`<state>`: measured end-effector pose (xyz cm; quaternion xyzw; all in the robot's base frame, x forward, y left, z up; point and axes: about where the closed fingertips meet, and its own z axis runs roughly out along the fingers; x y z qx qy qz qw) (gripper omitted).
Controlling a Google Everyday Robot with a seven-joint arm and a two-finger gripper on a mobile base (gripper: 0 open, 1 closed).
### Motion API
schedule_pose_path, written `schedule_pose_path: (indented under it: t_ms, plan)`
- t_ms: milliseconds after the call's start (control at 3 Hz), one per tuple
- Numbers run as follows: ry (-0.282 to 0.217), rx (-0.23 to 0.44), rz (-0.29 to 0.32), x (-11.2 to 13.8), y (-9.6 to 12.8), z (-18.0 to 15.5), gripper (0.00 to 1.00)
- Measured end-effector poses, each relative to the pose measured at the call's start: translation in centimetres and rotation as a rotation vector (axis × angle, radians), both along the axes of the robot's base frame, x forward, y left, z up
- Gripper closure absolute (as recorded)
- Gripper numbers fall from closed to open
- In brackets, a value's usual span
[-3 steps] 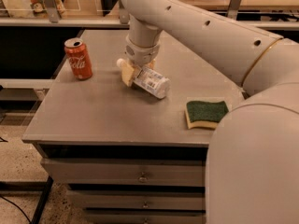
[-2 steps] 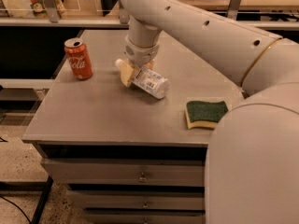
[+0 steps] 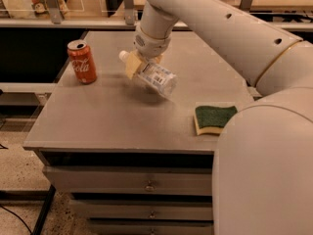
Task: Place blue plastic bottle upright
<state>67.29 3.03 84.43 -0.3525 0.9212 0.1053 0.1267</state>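
Note:
The blue plastic bottle is clear and ribbed with a white cap at its upper left end and a white label. It is tilted, cap end up to the left, base end down to the right, lifted a little above the grey table. My gripper comes down from the white arm and is shut on the bottle near its neck, with a yellowish finger pad on its near side.
A red Coca-Cola can stands upright at the table's left. A green and yellow sponge lies near the front right edge. Drawers sit below the tabletop. My large white arm fills the right side of the view.
The bottle has risen off the table and tilted, cap end higher. The can and sponge have not moved.

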Motion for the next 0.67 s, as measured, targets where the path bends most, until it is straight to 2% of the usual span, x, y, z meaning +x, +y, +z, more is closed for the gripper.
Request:
schedule_pose_path:
  t_ms: [333, 667]
  plan:
    - [-0.028, 0.049, 0.005, 1.2, -0.5, 3.8, 1.00]
    - [-0.067, 0.084, -0.012, 1.4, -1.5, 7.0, 1.00]
